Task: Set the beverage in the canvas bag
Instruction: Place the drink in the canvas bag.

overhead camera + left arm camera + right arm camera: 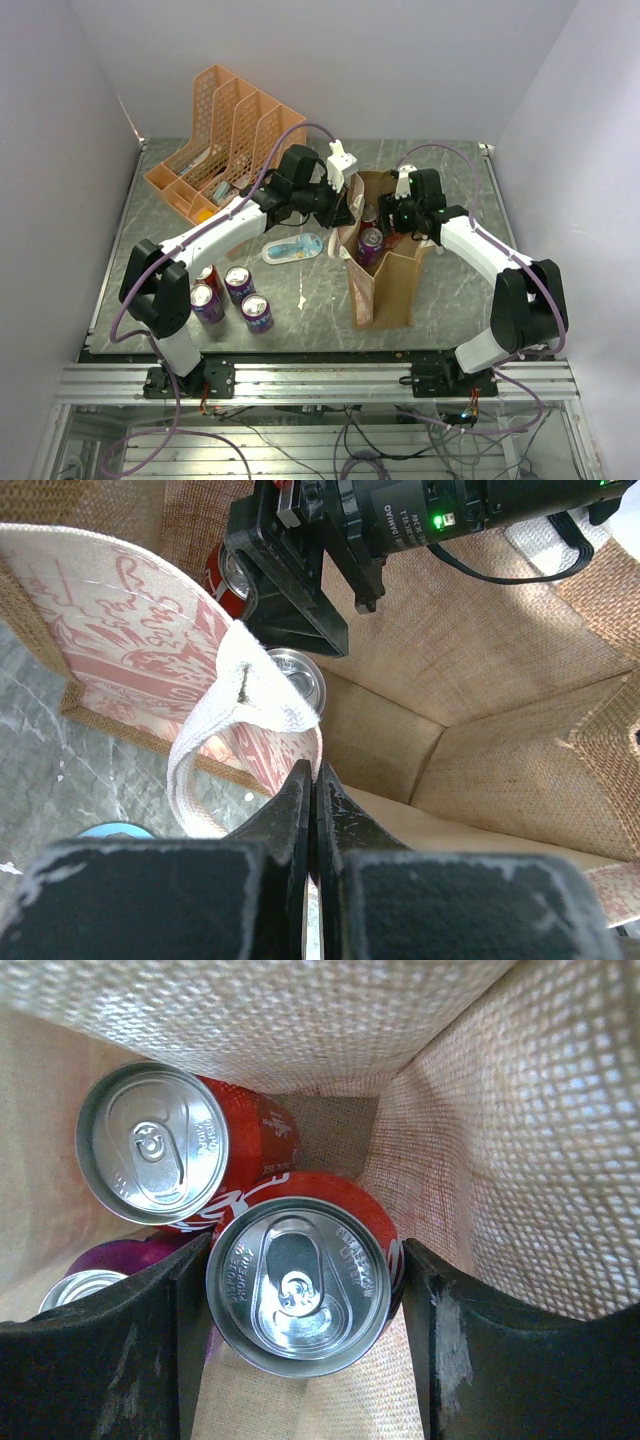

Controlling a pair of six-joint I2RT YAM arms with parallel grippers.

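Fingers (100, 1350) tight around red can (298, 1295)

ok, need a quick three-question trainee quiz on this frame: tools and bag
1. True or false: the left tool is open, clear of the tan-brown canvas tote bag.
2. What sits between the right tool's fingers? A) a red aluminium drink can B) a green bottle C) nothing
3. In the right wrist view, how many cans show inside the bag?
Key:
1. False: it is shut on the bag's rim beside the white strap handle.
2. A.
3. Three: the gripped one, a second red can and a purple can.
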